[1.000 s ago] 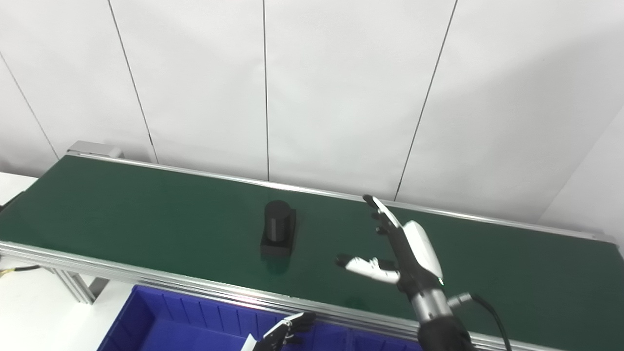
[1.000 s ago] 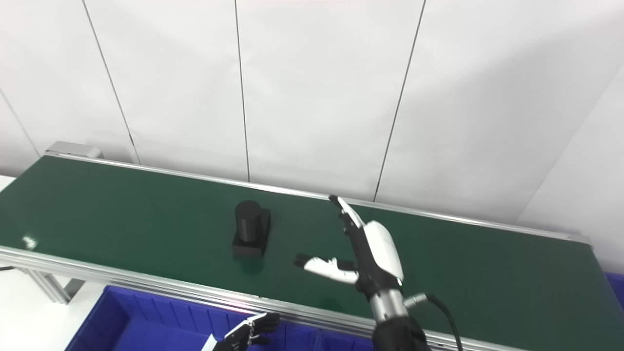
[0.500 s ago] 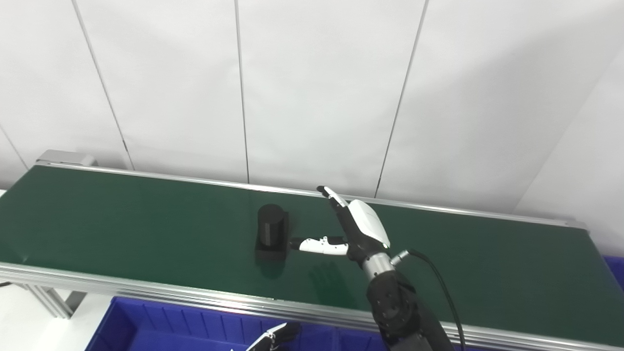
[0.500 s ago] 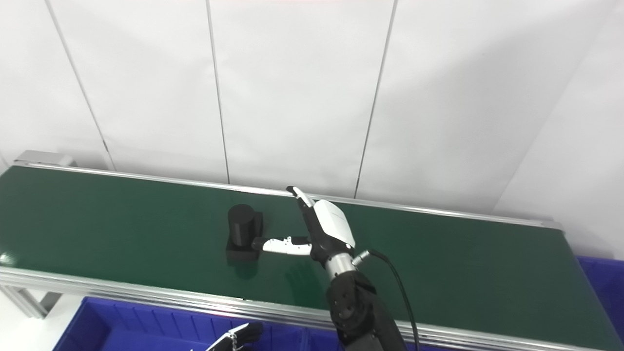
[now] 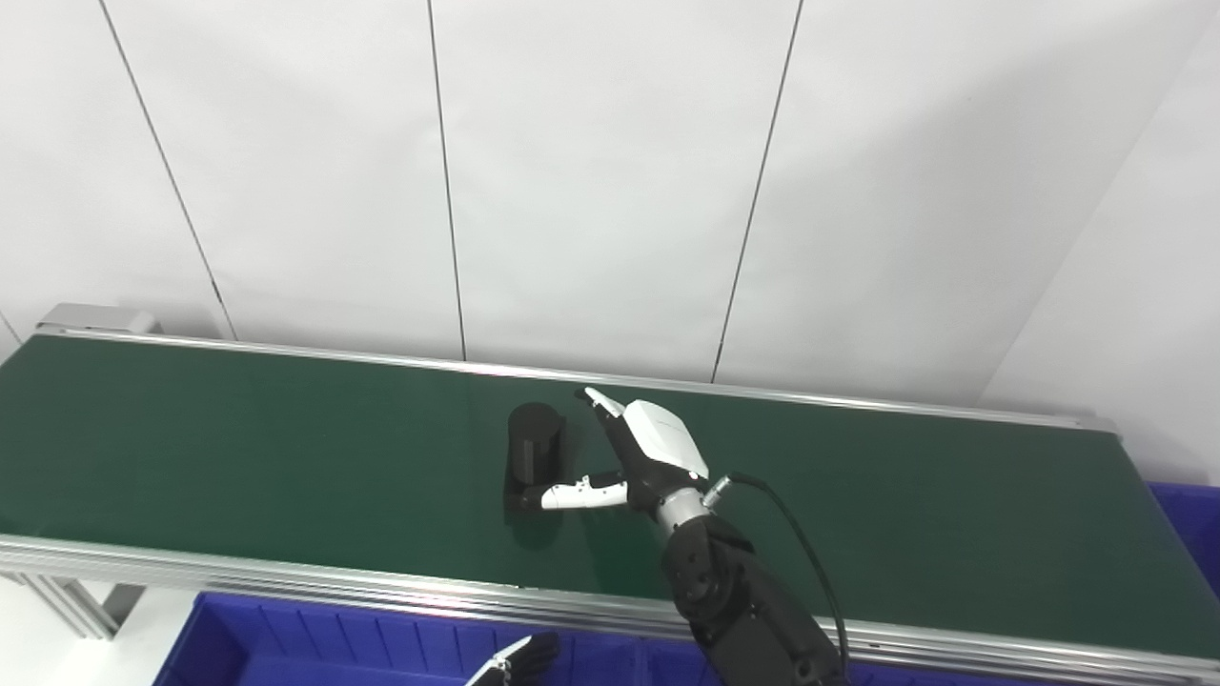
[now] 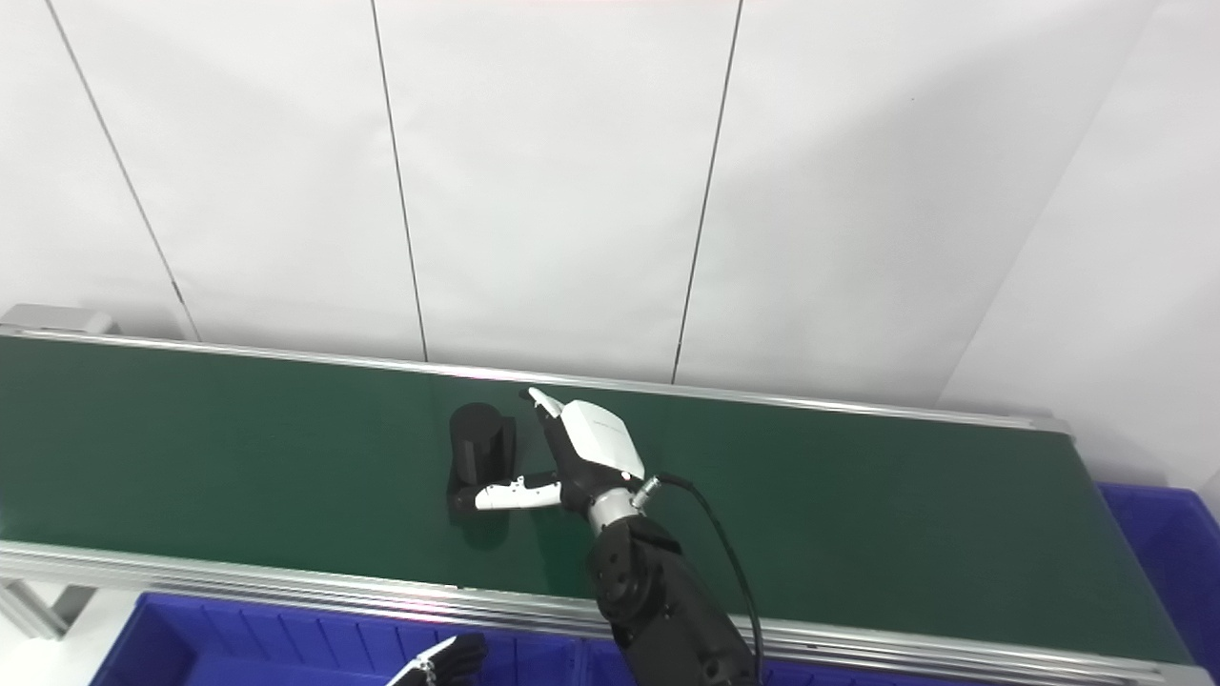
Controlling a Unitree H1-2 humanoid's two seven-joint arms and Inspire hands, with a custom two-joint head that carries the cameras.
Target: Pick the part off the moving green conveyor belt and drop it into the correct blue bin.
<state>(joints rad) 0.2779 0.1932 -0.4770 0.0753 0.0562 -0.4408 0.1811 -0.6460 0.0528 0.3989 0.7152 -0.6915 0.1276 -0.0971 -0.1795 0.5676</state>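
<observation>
Clearly the black part (image 5: pixel 532 455) stands on the green belt (image 5: pixel 238 457) just left of the right hand (image 5: pixel 620 467), whose spread fingers flank it without clamping; belt motion could tip it. Left hand (image 5: pixel 510 662): state unclear.

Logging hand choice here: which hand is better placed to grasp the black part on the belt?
Right. The right hand is open beside the black part, thumb at its base; the left hand is low over the blue bin.

I see lots of bare green belt (image 5: pixel 238 448) on both sides. Only the black part (image 5: pixel 532 455) stands beside my right hand (image 5: pixel 629 462).
</observation>
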